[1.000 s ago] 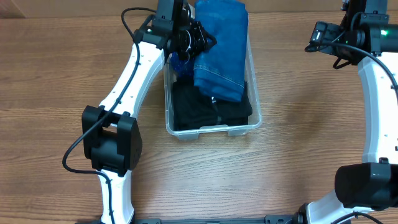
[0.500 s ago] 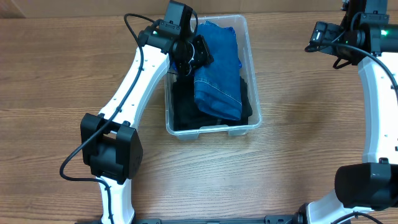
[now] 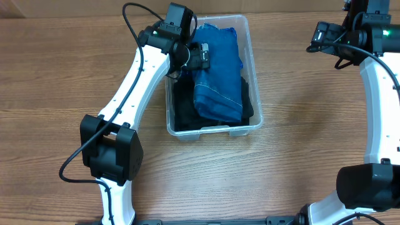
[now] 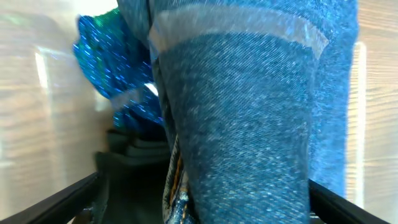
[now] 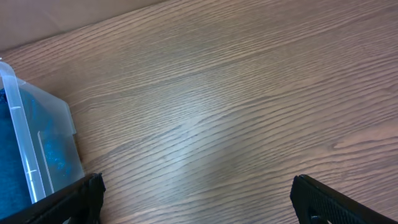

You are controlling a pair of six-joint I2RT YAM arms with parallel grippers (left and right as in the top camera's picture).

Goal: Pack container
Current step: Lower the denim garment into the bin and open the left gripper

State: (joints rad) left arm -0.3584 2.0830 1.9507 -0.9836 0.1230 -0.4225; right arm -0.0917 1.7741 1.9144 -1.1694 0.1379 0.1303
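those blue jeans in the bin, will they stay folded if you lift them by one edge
Probably not: the jeans are soft denim, draped unevenly over the black clothes, so they would likely sag and unfold. They look thick and bulky, so fairly heavy for cloth. The woven surface should grip well rather than slip.

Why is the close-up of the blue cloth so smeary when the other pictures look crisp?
Left wrist view: the jeans fill the frame, seemingly very near the lens, so they blur, and the container wall shows pale glare at left. Overhead view: evenly lit, sharp, with soft shadows. Right wrist view: the table grain is crisp.
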